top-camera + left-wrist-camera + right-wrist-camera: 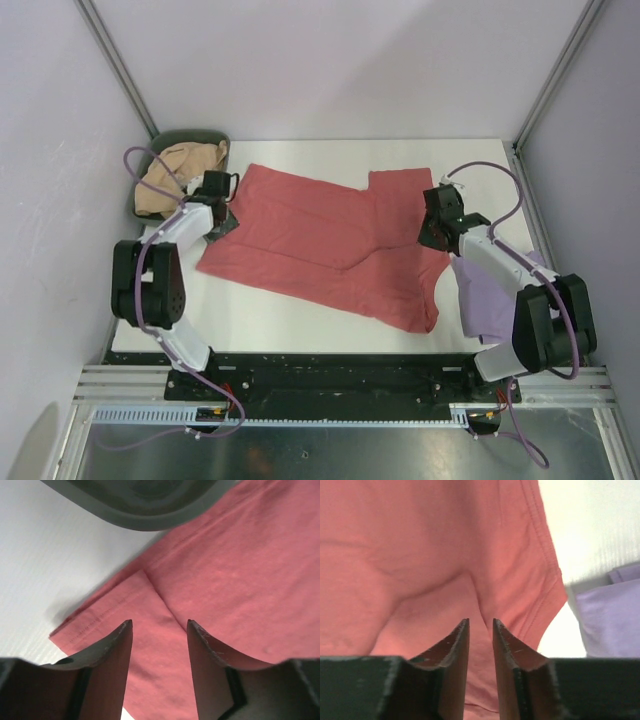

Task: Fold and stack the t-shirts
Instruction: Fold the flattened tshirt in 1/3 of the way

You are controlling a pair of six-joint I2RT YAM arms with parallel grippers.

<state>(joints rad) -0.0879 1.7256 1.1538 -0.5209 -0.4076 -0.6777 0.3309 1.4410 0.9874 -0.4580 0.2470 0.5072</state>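
Note:
The salmon-red t-shirt (330, 245) lies spread across the middle of the white table, a little wrinkled. My left gripper (222, 212) is open over its left end (125, 615), with red cloth showing between the fingers (160, 622). My right gripper (435, 235) hangs over the shirt's right side near a sleeve hem (540, 580). Its jaws stand narrowly apart (481, 621) with a crease of cloth under the gap. The pale lavender t-shirt (487, 295) lies at the right under my right arm and shows in the right wrist view (612, 615). The tan-beige t-shirt (170, 175) sits bunched in the bin.
The dark green oval bin (200, 137) stands at the back left corner, and its rim (145, 505) is just beyond my left fingers. Bare white table (300, 320) lies in front of the red shirt. Walls close in the back and both sides.

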